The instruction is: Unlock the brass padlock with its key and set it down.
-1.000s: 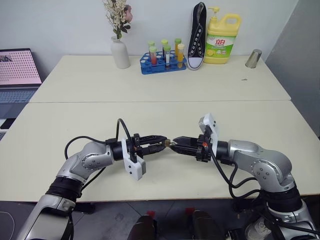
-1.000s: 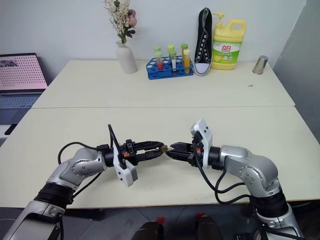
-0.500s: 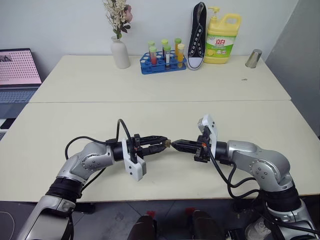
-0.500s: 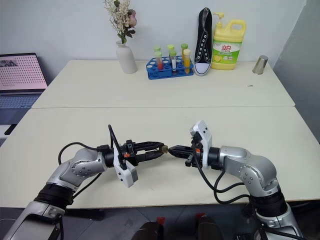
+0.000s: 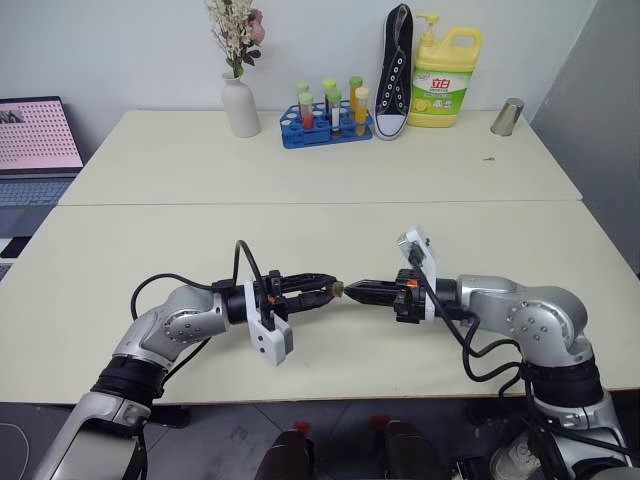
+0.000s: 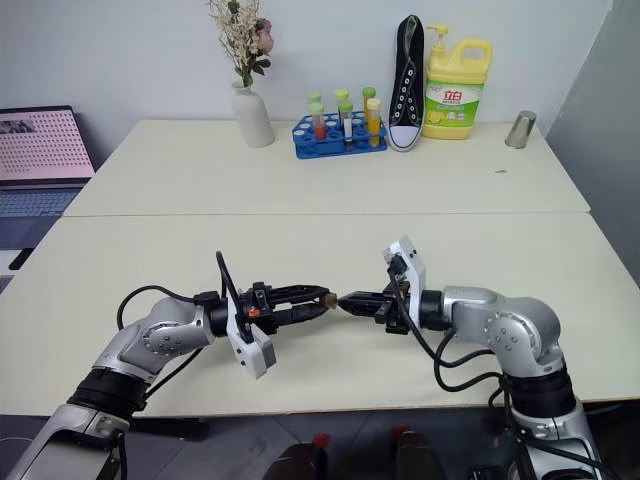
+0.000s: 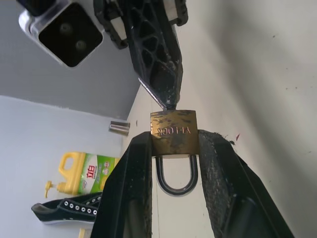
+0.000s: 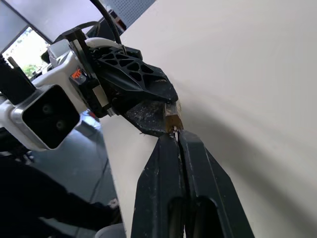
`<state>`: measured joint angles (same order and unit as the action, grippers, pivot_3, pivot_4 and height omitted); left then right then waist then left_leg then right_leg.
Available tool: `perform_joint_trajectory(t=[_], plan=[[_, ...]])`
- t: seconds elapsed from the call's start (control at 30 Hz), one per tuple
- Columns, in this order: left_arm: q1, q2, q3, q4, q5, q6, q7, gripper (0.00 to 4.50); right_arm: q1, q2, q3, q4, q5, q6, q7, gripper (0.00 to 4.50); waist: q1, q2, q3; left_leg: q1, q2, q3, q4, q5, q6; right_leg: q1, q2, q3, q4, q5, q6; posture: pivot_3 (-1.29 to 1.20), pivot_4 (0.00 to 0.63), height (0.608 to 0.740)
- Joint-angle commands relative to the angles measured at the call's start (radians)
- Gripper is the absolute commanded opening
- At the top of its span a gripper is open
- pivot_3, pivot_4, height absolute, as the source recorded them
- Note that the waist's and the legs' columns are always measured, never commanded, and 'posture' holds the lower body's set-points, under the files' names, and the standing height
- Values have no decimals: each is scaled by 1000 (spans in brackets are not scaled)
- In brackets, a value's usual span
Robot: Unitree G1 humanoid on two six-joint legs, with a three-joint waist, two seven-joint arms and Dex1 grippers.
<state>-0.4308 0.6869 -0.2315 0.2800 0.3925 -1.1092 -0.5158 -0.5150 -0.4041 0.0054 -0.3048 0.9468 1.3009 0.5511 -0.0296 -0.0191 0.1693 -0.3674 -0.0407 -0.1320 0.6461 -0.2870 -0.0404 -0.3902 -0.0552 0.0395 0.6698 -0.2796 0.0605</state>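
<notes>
padlock (image 7: 174, 131) gripped in left end effector (image 5: 325, 288), vase (image 5: 240, 105), tube rack (image 5: 325, 128), shoe (image 5: 394, 73) behind

Far table edge — vase (image 5: 240, 105); tube rack (image 5: 327, 125); shoe (image 5: 395, 70); soap jug (image 5: 442, 80); metal cup (image 5: 507, 117).

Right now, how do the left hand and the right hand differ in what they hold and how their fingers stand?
The left hand has its fingers apart, clamped on the sides of the brass padlock; the right hand has its fingers pressed shut together. The left hand carries the lock body, its shackle still closed between the fingers; the right hand pinches a thin key at the lock's bottom face. Both hang above the table, tip to tip.
</notes>
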Motion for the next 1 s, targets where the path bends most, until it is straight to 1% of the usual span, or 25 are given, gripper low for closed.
perform_joint_trajectory(t=[0.03,0.27,0.37,0.73,1.0], plan=[[-20,16,3,-7,15,-10,19,955,-39,33,-66,13,96,99,-40,0,0,0,0,0,0,0,0,0,0,0,0,0,0,0,0,0,150,740],[-35,19,10,0,66,-24,55,955,-113,153,-207,124,170,291,-171,0,-2,0,0,0,0,0,0,0,0,0,0,0,1,0,0,0,150,740],[-39,26,8,6,90,-28,75,955,-125,185,-250,165,209,314,-235,0,-2,0,0,0,0,0,0,0,0,-1,0,1,2,0,0,0,150,740],[-49,35,-4,21,108,-39,108,955,-133,192,-270,233,361,314,-398,0,-3,0,0,0,0,1,0,0,0,-2,0,1,3,0,0,0,150,740],[-53,36,-8,25,120,-51,123,955,-145,193,-270,316,505,313,-525,0,-4,0,0,0,0,1,0,0,0,-2,0,1,3,0,0,0,150,740]])
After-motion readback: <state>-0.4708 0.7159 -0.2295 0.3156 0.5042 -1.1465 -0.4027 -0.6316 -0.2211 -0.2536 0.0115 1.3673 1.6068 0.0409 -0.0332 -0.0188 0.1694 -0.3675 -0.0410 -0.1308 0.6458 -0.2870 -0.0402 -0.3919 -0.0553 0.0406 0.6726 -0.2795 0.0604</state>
